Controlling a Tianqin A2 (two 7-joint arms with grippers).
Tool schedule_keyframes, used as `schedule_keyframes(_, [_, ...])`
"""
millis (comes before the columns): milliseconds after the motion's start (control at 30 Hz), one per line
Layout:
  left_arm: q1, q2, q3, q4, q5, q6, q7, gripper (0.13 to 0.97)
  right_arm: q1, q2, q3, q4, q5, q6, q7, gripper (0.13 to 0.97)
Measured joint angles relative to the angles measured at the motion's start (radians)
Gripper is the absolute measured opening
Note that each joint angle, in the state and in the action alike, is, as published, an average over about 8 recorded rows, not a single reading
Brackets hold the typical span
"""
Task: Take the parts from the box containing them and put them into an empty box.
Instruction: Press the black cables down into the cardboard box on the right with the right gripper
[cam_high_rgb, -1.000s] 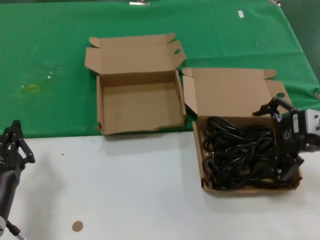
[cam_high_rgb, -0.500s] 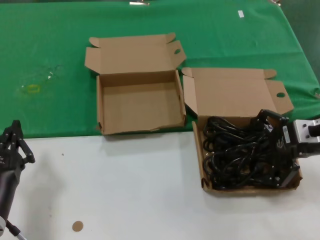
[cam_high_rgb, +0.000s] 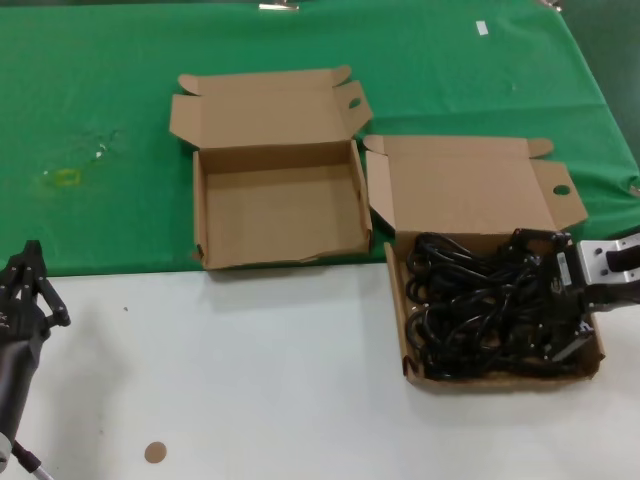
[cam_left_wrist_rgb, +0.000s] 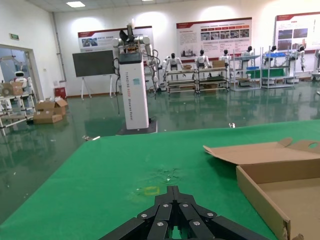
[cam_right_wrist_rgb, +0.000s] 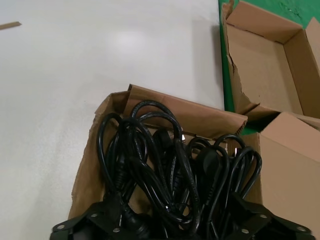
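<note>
progress: none moved, all left | parts (cam_high_rgb: 478, 305) all in the full box (cam_high_rgb: 470, 190) at surface's right edge | empty box (cam_high_rgb: 275, 205) bare, mid-surface | right tool (cam_high_rgb: 556, 300) spread open, down among cords, nothing gripped | left tool (cam_high_rgb: 22, 290) idle at left edge, fingers unreadable

The shallow brown cardboard box of coiled black power cords (cam_high_rgb: 478, 308) sits at four o'clock from the empty wavy-lidded brown cardboard box (cam_high_rgb: 280, 245), nearly touching.
</note>
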Motion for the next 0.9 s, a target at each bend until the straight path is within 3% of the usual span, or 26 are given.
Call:
schedule_keyframes(133, [0.000,0.000,0.000,0.000,0.000,0.000,0.000,0.144,0.003,-0.011,0.002,-0.010,-0.014,0.002,-0.002,0.817])
schedule_keyframes(433, [0.000,0.000,0.000,0.000,0.000,0.000,0.000,0.144,0.003,-0.026,0.006,-0.015,-0.038,0.001,0.000,0.635])
schedule_keyframes(700, [0.000,0.000,0.000,0.000,0.000,0.000,0.000,0.144,0.003,-0.032,0.009,-0.020,-0.051,-0.004,0.001,0.416])
schedule_keyframes(900, [0.000,0.000,0.000,0.000,0.000,0.000,0.000,0.144,0.000,-0.031,0.013,-0.018,-0.055,-0.009,0.004,0.320])
